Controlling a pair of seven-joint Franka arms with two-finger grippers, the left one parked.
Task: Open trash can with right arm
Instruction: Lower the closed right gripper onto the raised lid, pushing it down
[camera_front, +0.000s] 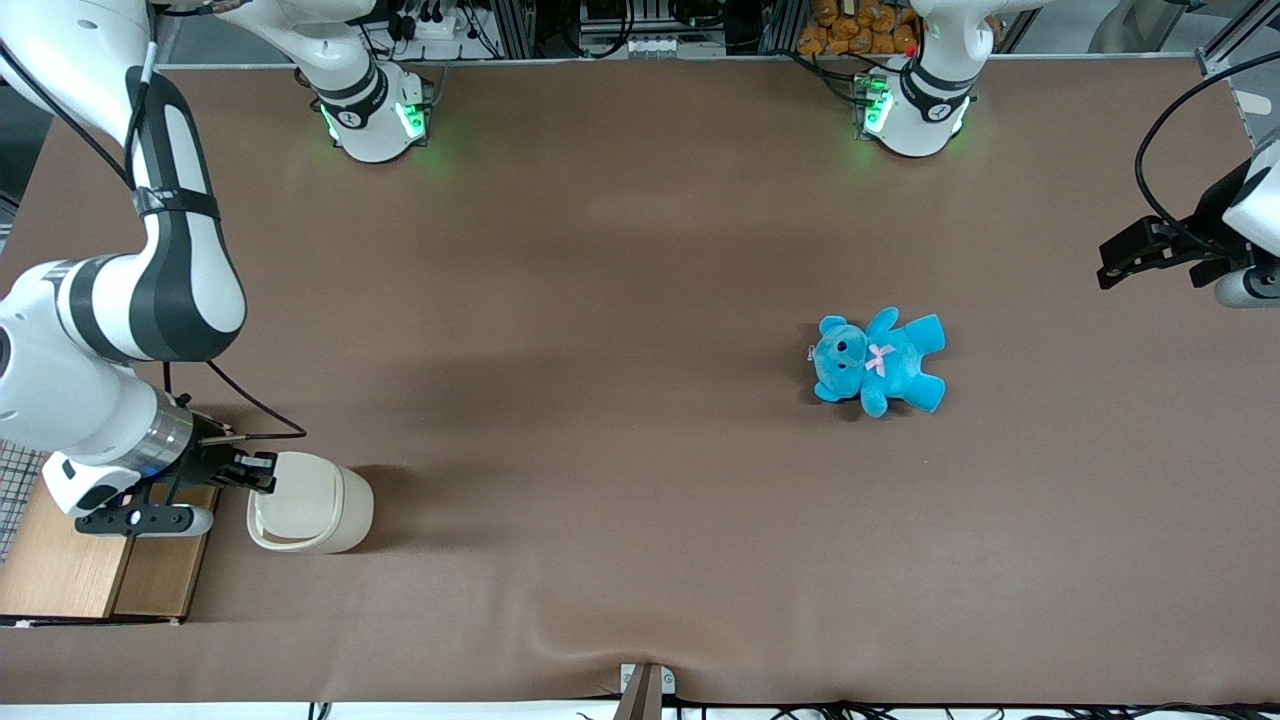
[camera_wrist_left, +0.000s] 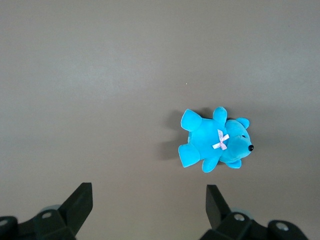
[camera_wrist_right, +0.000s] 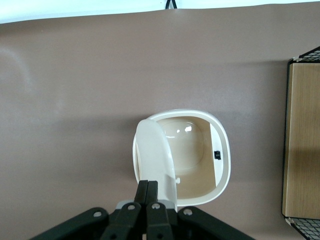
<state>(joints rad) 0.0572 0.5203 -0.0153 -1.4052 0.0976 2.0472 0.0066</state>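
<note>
My gripper (camera_wrist_right: 148, 192) is clenched, its fingers pressed together on the edge of the raised lid (camera_wrist_right: 156, 155) of the bin (camera_front: 322, 503), so the cream interior (camera_wrist_right: 187, 150) lies open beneath me. The bin stands at the working arm's end of the brown table (camera_front: 600, 300), just beside the wooden box (camera_front: 95, 560) and near the front camera. A blue teddy (camera_front: 880, 360) lies well apart, toward the parked arm's end.
</note>
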